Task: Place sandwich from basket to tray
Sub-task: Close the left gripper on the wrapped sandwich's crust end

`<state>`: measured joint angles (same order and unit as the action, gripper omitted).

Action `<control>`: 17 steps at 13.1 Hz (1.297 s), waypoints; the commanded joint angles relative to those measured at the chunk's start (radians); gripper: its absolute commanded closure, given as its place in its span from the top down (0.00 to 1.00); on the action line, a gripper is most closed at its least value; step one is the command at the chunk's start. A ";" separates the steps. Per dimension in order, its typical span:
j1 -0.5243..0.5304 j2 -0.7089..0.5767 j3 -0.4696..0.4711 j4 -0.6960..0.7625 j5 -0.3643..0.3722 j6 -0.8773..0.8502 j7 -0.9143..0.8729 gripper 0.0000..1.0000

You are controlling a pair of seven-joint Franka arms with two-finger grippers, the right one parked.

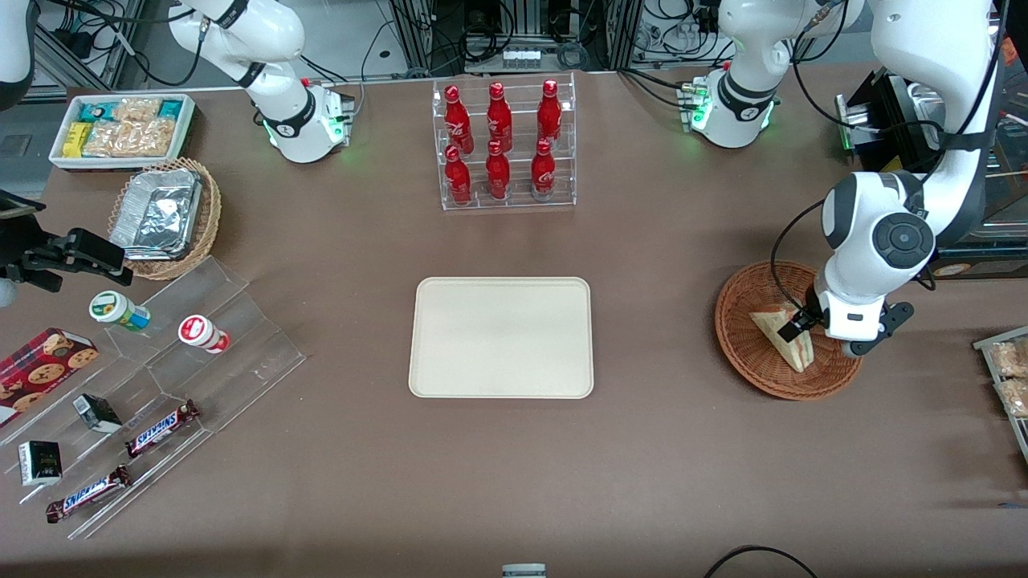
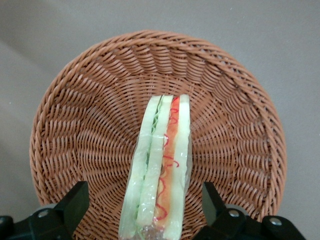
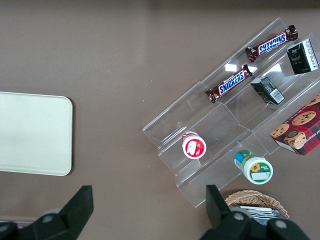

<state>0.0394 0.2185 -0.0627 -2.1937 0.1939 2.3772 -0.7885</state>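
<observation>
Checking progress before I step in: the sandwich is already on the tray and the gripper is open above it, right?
Not quite. The sandwich is in the basket, as the left wrist view shows; the tray holds nothing. The gripper is open, straddling the sandwich.

gripper over basket, fingers wide apart, one each side of sandwich, gaps both sides | bare table between basket and tray | bottle rack near table's robot-side edge, well apart from tray
</observation>
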 commanded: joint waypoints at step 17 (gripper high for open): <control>-0.021 -0.031 -0.014 0.004 0.022 0.007 -0.083 0.00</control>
<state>0.0311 0.2217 -0.0699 -2.2378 0.1946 2.4678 -0.8635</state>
